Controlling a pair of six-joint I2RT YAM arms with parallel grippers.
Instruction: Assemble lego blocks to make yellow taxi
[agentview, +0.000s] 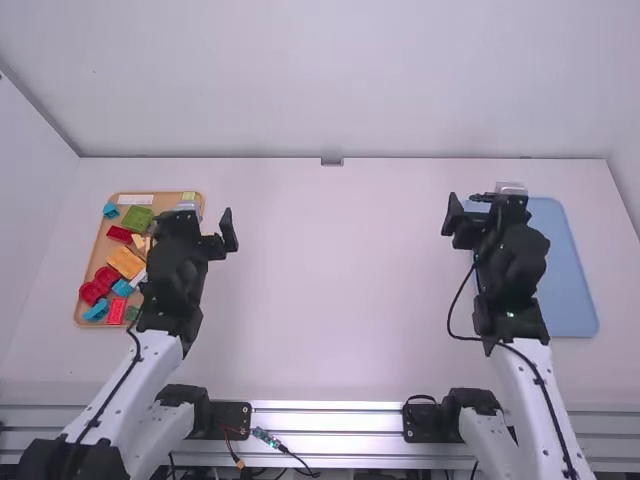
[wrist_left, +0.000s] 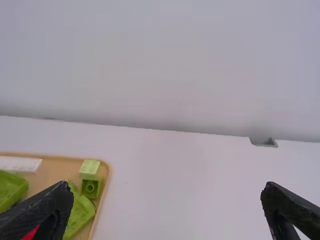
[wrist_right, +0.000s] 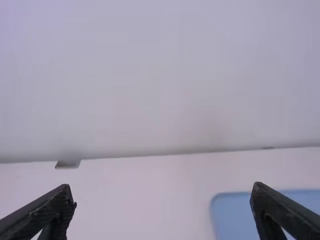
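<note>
Fingers wide apart, empty, on left gripper (wrist_left: 169, 186) and right gripper (wrist_right: 162, 186); left should straddle orange block (agentview: 126, 262) squarely.

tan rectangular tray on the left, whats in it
It holds red blocks, green blocks, blue blocks, an orange block and a white piece. Whatever the black-and-white left arm covers can't be seen.

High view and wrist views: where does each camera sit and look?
High view: above and behind, looking forward and down at the white table; both white arms show.
Left wrist view: on its arm, facing the pale wall; open black left gripper shows.
Right wrist view: same, with open black right gripper.
High and left share the tan tray; high and right, the blue tray.
</note>
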